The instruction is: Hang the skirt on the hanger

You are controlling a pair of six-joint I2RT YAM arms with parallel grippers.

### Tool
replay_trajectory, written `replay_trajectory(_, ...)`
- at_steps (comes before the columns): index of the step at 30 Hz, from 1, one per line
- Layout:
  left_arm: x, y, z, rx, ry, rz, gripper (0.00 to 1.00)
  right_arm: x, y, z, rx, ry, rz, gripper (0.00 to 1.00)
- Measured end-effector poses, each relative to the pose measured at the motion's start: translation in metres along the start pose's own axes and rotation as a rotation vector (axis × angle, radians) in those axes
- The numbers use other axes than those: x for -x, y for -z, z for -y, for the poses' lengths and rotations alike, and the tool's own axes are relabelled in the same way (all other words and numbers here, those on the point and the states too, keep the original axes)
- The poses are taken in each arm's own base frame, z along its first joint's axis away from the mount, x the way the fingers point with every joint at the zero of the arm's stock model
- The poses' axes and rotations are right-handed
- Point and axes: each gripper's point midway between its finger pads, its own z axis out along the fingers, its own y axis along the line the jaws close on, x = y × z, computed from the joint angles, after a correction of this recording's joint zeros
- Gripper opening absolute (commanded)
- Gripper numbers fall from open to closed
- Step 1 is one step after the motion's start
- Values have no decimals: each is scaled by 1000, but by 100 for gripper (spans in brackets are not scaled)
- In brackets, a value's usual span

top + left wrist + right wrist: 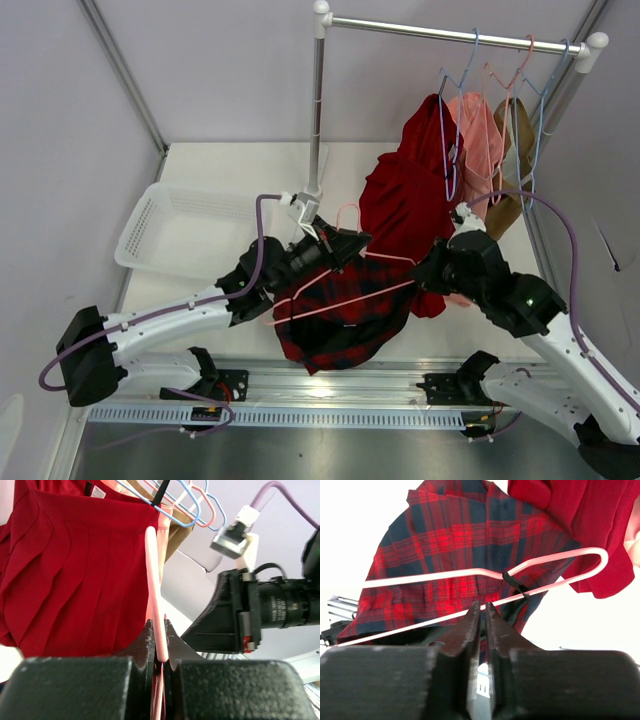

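White bench [230,165], lilac walls [200,60], one basket [170,235]. Left end effector [159,630] grips the hanger [151,555]; right end effector [482,607] clenched by the skirt [460,535].

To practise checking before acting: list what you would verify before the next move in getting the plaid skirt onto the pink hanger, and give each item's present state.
1. Left tool clamped on the hanger: ok, fingers shut on the pink wire.
2. Right tool gripping the skirt: cannot tell. Its fingers are nearly shut at the lower wire, and what they hold is hidden.
3. Black loop on the hanger: ok, it lies across the wires.
4. A second loop on the hanger: cannot tell.
5. Clear of the red garment: not ok, it hangs right by the hanger's end.
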Motion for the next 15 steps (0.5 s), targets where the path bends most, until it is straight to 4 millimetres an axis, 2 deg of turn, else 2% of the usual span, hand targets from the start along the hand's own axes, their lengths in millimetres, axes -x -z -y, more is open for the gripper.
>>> replay_trajectory(1, 0, 0, -1, 3, -1, -3, 0, 1, 2, -1, 10, 4, 10, 26)
replay_trajectory(3, -1, 1, -4, 8, -2, -11, 0, 5, 8, -4, 45, 24, 34, 33)
replay_trajectory(6, 0, 2, -7, 3, -4, -19, 0, 17, 17, -20, 154, 81, 100, 52)
replay_trajectory(9, 5, 4, -8, -17, -7, -21, 0, 29, 27, -44, 292, 162, 172, 63)
replay_trajectory(11, 9, 6, -8, -33, -7, -23, 0, 35, 29, -58, 366, 221, 202, 66)
replay_trajectory(15, 11, 8, -8, -59, -7, -32, 0, 36, 13, -86, 472, 367, 191, 73)
